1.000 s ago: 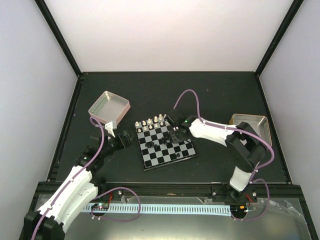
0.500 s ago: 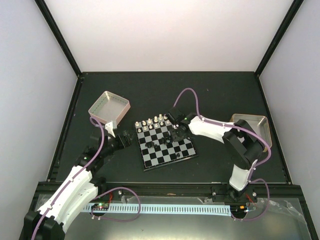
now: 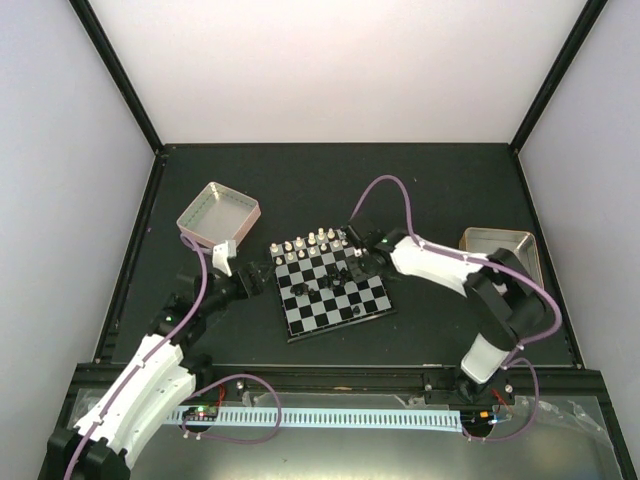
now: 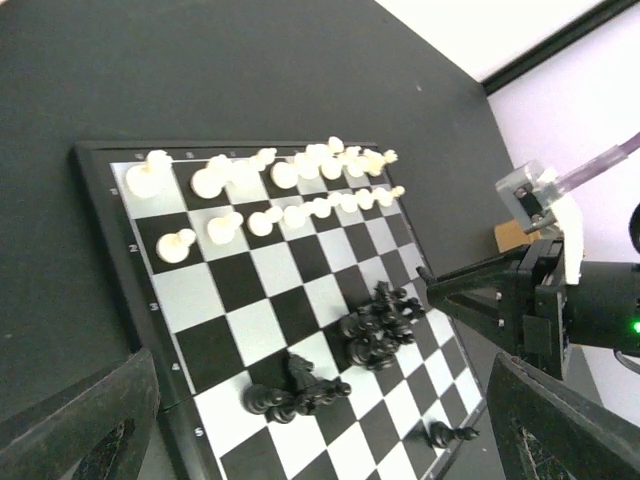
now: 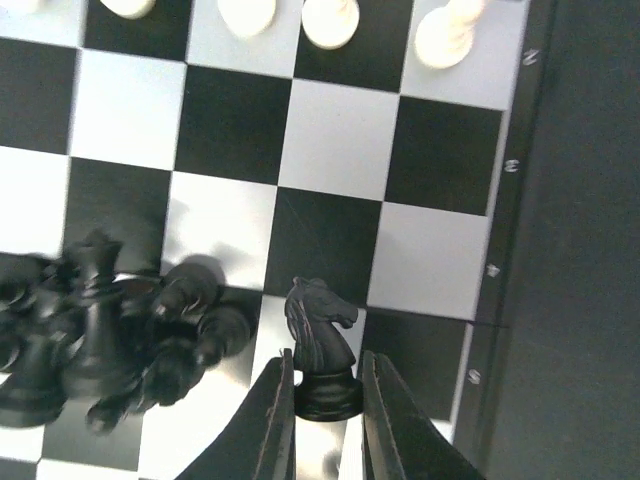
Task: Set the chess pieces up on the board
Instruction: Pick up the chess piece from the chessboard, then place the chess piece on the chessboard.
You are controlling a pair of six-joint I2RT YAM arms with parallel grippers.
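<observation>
The board [image 3: 366, 294] lies mid-table, and also shows in the left wrist view [image 4: 250, 268]. White pieces [image 3: 305, 244] stand in two rows along its far edge [image 4: 290, 175]. Black pieces lie in a heap [image 4: 382, 325], a smaller cluster [image 4: 295, 392] and one lone piece [image 4: 448, 434]. My right gripper [image 5: 327, 362] is shut on a black knight [image 5: 318, 330], upright just over a light square near the board's right rim; it is seen from above over the board's far right [image 3: 355, 260]. My left gripper [image 3: 256, 278] is open and empty, just left of the board.
A pink-sided metal tray [image 3: 218, 212] stands at the back left. A second metal tray [image 3: 505, 250] stands at the right, behind my right arm. Black frame posts and white walls enclose the table.
My right gripper has shifted a little towards the board's far right part and its arm has swung right. My left arm has barely moved.
</observation>
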